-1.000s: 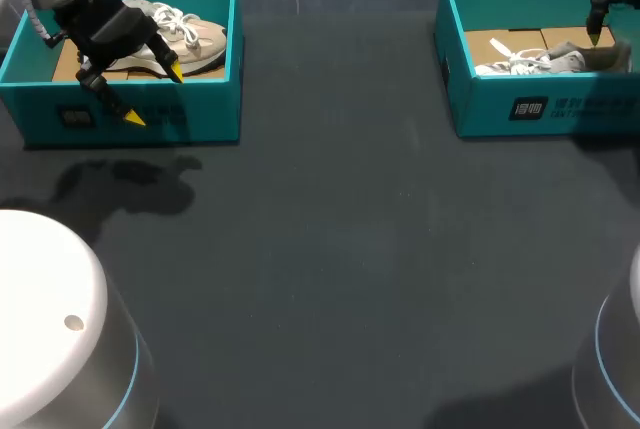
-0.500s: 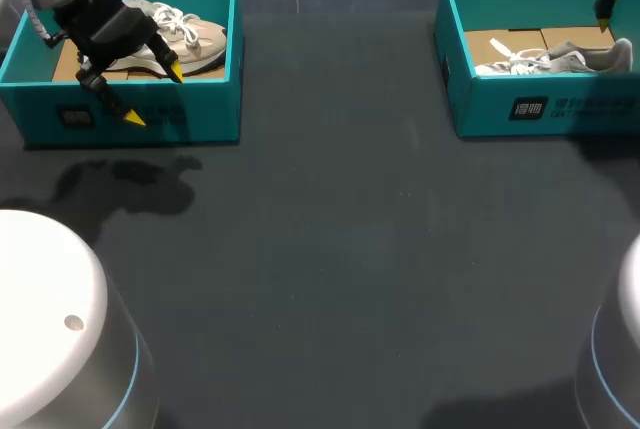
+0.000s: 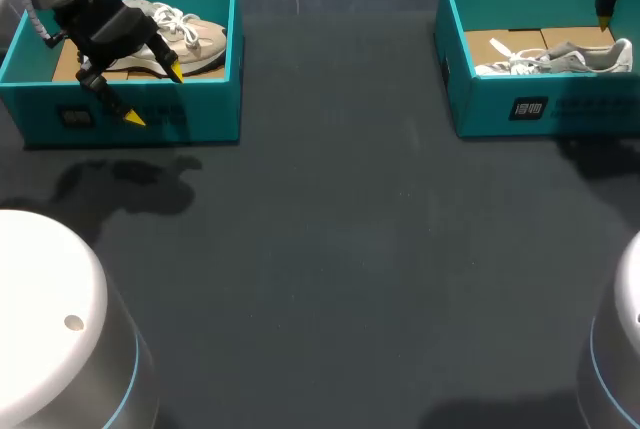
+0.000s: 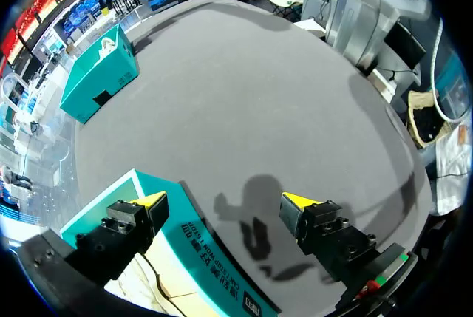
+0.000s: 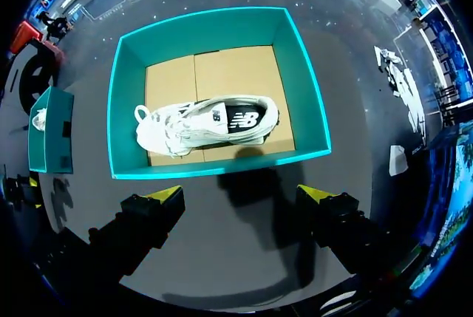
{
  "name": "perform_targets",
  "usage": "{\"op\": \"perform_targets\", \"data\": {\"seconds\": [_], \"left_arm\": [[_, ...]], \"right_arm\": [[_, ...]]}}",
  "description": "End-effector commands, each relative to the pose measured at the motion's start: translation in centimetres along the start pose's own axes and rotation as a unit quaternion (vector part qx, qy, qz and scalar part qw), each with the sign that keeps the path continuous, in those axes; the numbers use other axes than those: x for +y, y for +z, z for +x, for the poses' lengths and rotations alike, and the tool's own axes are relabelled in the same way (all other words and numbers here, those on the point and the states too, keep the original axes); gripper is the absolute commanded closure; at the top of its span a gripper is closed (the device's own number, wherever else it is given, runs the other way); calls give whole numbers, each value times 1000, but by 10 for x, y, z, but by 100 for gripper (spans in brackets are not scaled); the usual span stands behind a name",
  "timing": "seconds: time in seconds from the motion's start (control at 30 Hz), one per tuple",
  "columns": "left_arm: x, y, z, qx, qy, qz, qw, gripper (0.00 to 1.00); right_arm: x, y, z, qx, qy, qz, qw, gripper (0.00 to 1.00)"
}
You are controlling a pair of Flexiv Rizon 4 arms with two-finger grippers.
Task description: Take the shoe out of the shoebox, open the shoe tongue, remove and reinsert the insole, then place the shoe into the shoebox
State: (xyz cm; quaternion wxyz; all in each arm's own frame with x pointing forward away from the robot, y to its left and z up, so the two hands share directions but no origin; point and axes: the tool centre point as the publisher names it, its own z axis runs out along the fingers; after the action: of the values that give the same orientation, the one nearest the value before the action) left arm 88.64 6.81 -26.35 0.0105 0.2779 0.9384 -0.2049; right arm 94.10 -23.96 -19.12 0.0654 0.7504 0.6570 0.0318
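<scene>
Right wrist view: shoe [image 5: 211, 125], white, in shoebox [image 5: 126, 110] ahead of right gripper [image 5: 240, 193], spread wide; probably light, soft-sided; grasp at heel collar.

Dark grey matte surface [image 3: 330, 249], plain w/ no pattern, takes up most of head view, lit approx. evenly, w/ a soft blotchy shadow [image 3: 120, 184] on its left part & a smaller dark patch [image 3: 600, 154] toward right edge, both w/ blurred outlines.
</scene>
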Motion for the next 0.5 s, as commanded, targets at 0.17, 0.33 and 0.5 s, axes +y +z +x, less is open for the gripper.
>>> {"op": "perform_targets", "data": {"seconds": [0.17, 0.33, 0.5], "left_arm": [[19, -12, -5, -2, 26, -11, 1000, 0], [47, -40, -20, 38, 84, -17, 996, 0], [79, -65, -37, 90, 228, -52, 968, 0]], "right_arm": [[-2, 0, -1, 1, 0, -1, 1000, 0], [-2, 0, -1, 1, 0, -1, 1000, 0], [-2, 0, -1, 1, 0, -1, 1000, 0]]}}
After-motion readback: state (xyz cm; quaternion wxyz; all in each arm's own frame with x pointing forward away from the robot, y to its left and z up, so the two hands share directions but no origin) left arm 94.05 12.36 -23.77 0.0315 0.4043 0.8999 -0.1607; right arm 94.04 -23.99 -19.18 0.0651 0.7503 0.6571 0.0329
